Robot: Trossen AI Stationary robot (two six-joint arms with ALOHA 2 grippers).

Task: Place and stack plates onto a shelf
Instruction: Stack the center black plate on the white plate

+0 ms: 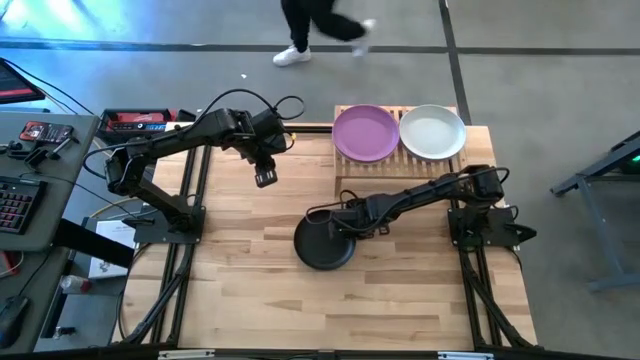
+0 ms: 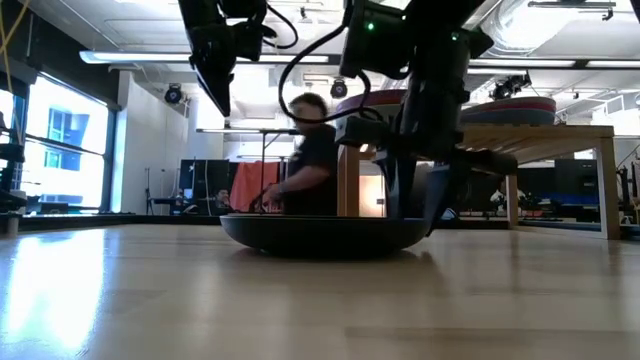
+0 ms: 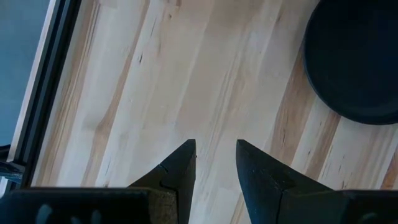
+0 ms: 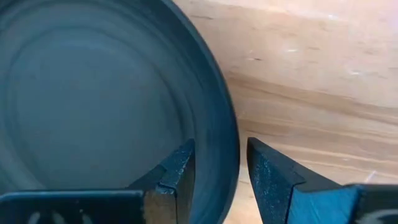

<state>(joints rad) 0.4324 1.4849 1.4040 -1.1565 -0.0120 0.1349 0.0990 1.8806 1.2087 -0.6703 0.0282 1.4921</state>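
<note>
Black plate [image 1: 323, 247] sits flat on the table [image 1: 250, 300] in the high view, and the right gripper [image 1: 345, 226] is down at its rim on the shelf side. Shelf [image 1: 348, 172] is farther out past that gripper, with a purple plate [image 1: 365, 132] and an off-white plate [image 1: 432, 131] side by side on it, one in each half. Left gripper [image 1: 265, 178] hangs over bare wood, well off to the side of the black plate, holding nothing. Someone's legs [image 1: 318, 30] are on the floor beyond the table.

Low view: black plate [image 2: 325, 233] is flat on the table [image 2: 300, 300], with the right arm coming down onto its rim on the side nearer the shelf [image 2: 545, 135]. Two plate edges show on top of the shelf. Left gripper [image 2: 215, 75] is up in the air, clear of everything. A blurry person [image 2: 305, 160] is in the room behind.

Left wrist: left gripper [image 3: 215, 163] has its fingers a little apart with only wood between them, black plate [image 3: 357, 62] off ahead and to one side.

Right wrist: right gripper [image 4: 221, 163] straddles the black plate [image 4: 93, 93] rim, one finger [image 4: 177, 171] inside the dish, the other [image 4: 267, 171] outside over the table. Fingers are spread, can't tell if they're actually pinching the rim yet.
</note>
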